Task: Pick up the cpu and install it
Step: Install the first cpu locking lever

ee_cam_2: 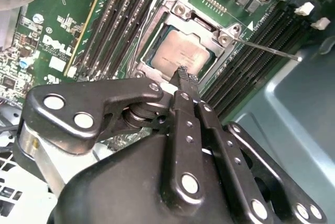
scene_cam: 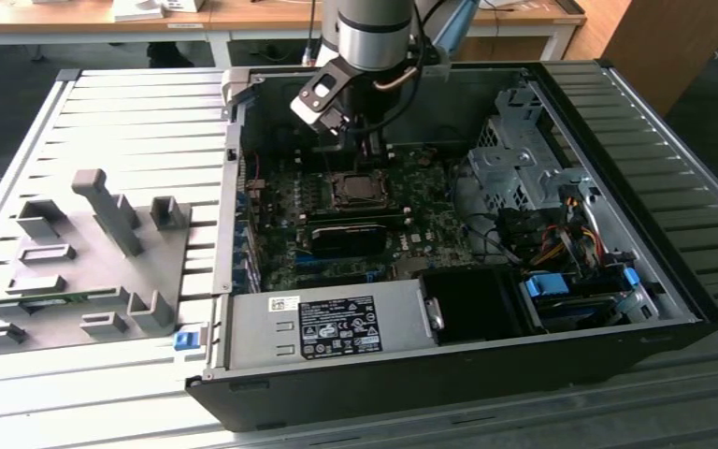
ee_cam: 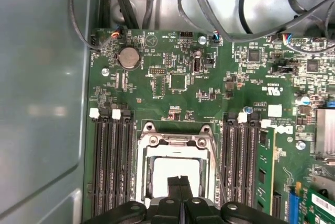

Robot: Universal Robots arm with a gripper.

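The cpu (ee_cam_2: 180,51) is a silvery square chip lying flat inside the motherboard's dark socket with its metal frame (ee_cam_2: 180,9). In the first wrist view the cpu (ee_cam: 170,169) looks pale, framed by the socket (ee_cam: 175,140). My gripper (ee_cam_2: 183,71) hangs just over the chip's edge with both black fingers pressed together and nothing between them; the fingertips (ee_cam: 175,182) overlap the chip. In the exterior view the gripper (scene_cam: 372,150) is low inside the open computer case, just beyond the socket holding the cpu (scene_cam: 359,190).
A grey tray (scene_cam: 85,271) with upright holders and a green memory stick (scene_cam: 53,301) lies at the exterior view's left. Inside the case are a power supply (scene_cam: 322,327), a drive cage (scene_cam: 522,159) and cables (scene_cam: 559,238). A thin socket lever (ee_cam_2: 267,50) sticks out sideways.
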